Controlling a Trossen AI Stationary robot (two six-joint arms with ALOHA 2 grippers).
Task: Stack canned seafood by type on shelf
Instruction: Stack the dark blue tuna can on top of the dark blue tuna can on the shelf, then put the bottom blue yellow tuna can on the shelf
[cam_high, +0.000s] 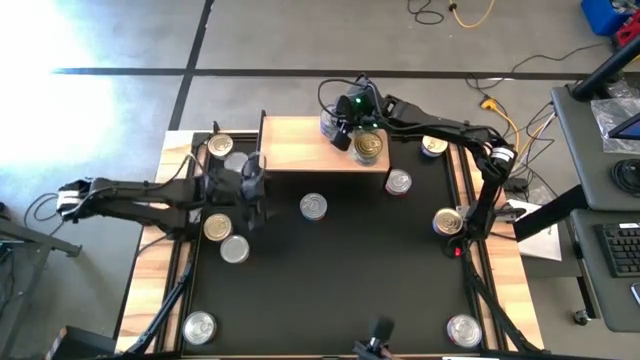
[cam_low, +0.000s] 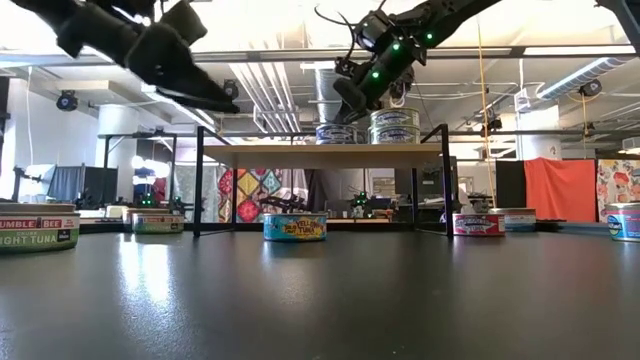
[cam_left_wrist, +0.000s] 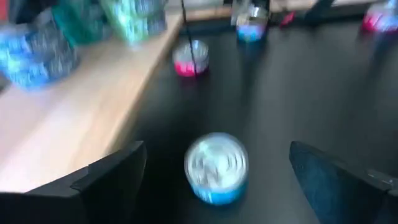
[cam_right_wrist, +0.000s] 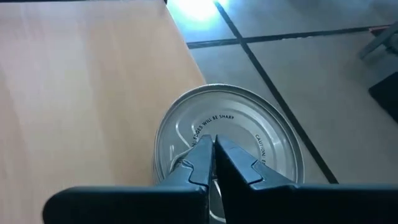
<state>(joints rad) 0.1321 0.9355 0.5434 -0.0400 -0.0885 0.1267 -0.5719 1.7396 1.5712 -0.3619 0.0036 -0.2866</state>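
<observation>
From above: black table top (cam_high: 330, 280) with pale wood planks (cam_high: 150, 270) down the sides, grey floor with dark tape lines and loose cables around it. Shelf (cam_high: 300, 145) at the far edge, centre. Right gripper (cam_high: 345, 135) over its right end, pretty much covering the tins there except a gold-topped one (cam_high: 368, 147). Left gripper (cam_high: 252, 190) up in the air just left of the shelf, fingers spread, holding nothing. Loose tins scattered about: silver-lidded one (cam_high: 313, 206) in front of the shelf, another (cam_high: 398, 182) off its right corner, gold-lidded one (cam_high: 218, 228) under the left arm, one more (cam_high: 200, 326) near the front left corner.

From table height: stacked tins (cam_low: 394, 126) on the shelf's right half, lower tin (cam_low: 335, 134) beside them, partly hidden behind the right gripper. Yellow-and-blue tin (cam_low: 295, 226) on the table under the shelf. Tuna tin (cam_low: 38, 228) cut off at the left edge, another (cam_low: 625, 221) at the right. Big open workshop behind, ceiling ducts, colourful quilt, orange screen.

Left wrist: all smeared. Two dark fingers (cam_left_wrist: 112, 180) wide apart, blue-sided tin (cam_left_wrist: 216, 167) on the table between them, not touched. Labels unreadable.

Right wrist: fingers (cam_right_wrist: 200, 163) clenched tip to tip, right over a silver lid (cam_right_wrist: 249, 124) on the shelf board. Can't tell whether touching.
</observation>
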